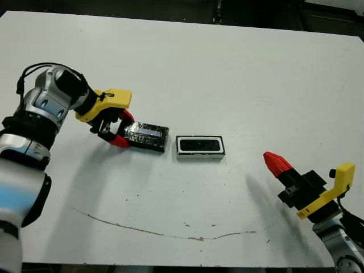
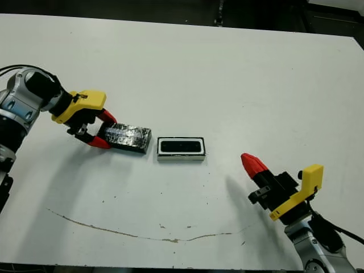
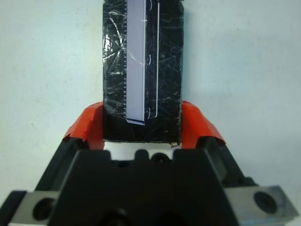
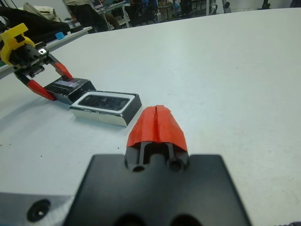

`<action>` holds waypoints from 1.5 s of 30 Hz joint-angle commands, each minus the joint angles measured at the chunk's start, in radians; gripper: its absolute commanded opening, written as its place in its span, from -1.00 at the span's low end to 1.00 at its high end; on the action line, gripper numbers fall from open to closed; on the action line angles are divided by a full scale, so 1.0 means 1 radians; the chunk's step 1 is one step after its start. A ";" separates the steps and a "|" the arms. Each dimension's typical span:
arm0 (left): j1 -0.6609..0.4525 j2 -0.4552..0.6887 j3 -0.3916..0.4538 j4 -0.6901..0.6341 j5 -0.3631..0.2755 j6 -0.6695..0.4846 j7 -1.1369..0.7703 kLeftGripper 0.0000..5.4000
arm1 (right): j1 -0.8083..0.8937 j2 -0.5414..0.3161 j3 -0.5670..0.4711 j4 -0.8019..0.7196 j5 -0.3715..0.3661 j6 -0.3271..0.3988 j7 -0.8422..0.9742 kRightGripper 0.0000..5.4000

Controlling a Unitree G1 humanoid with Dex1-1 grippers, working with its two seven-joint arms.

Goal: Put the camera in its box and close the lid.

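The glossy black lid (image 1: 149, 135), with a pale stripe on top, lies flat on the table just left of the box. My left gripper (image 1: 125, 129) is shut on the lid's near end; one red finger (image 3: 89, 125) presses each long side. The box (image 1: 200, 154) is a small white tray at the table's middle. The black camera (image 1: 200, 144) lies inside it, uncovered. My right gripper (image 1: 273, 161) is shut and holds nothing. It hovers to the right of the box, pointing toward it with a clear gap between them.
A thin brown scuff line (image 1: 170, 233) runs along the white table near its front edge. Chairs and desks show beyond the table's far edge (image 4: 70, 35) in the right wrist view.
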 commanded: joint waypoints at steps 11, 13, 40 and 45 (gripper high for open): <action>0.026 0.046 0.039 -0.063 -0.236 0.233 -0.063 0.18 | 0.012 -0.017 0.010 0.005 -0.027 0.013 -0.017 -1.00; 0.034 0.052 0.066 -0.082 -0.283 0.296 -0.063 0.18 | 0.015 -0.012 0.012 0.003 -0.023 0.015 -0.021 -1.00; 0.329 0.025 0.062 -0.764 -0.364 0.694 0.284 0.18 | 0.030 -0.004 0.028 -0.014 0.009 0.025 -0.037 -1.00; 0.338 0.018 0.040 -0.787 -0.337 0.735 0.365 0.18 | 0.029 -0.005 0.029 -0.009 0.022 0.025 -0.029 -1.00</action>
